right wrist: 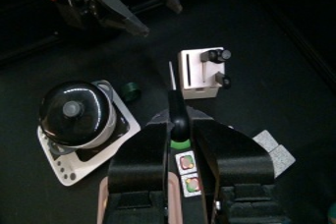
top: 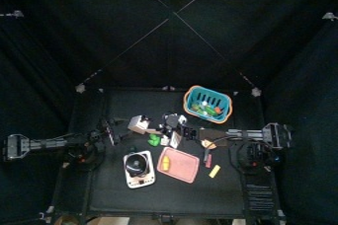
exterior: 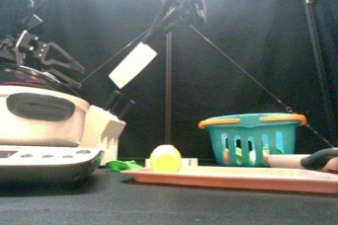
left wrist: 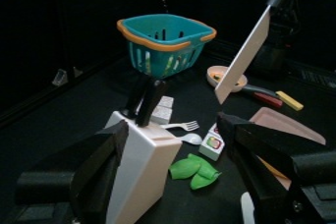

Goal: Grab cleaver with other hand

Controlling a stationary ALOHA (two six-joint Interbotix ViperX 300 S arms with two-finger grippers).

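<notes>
- Top view: Shows a small black desk [top: 227,195] crowded at the middle, with a teal basket [top: 208,101] at the back right and a pink cutting board [top: 180,163] at the front. Keeps both out of the space between the two arms, probably to leave room for a handover. Shows both grippers reaching in from the sides, the cleaver's pale blade near the right one.
- Front view: Has the cleaver [exterior: 132,66] hanging in the air well above the desk, blade tilted, a flat pale rectangle on a dark handle. Looks held high and slanted so that the other arm can get at it. Shows the basket as slotted plastic with an orange rim and the board as a thin flat slab. Sets a round yellow fruit [exterior: 164,157] on the board's left end and a smooth white appliance [exterior: 46,120] at the left.
- Left wrist view: Shows the left gripper [left wrist: 171,154] with fingers spread as wide as they go and holding nothing, apparently ready to receive. Places the cleaver ahead and well apart, broad face towards this camera. Puts a boxy white knife block [left wrist: 144,149] with black handles just beside the fingers, green leafy pieces [left wrist: 197,172] below.
- Right wrist view: Shows the right gripper [right wrist: 175,120] clamped on the cleaver, fingers closed on it, blade edge-on as a thin line. Faces the open left fingers across the desk, above the domed black top of the appliance.
</notes>
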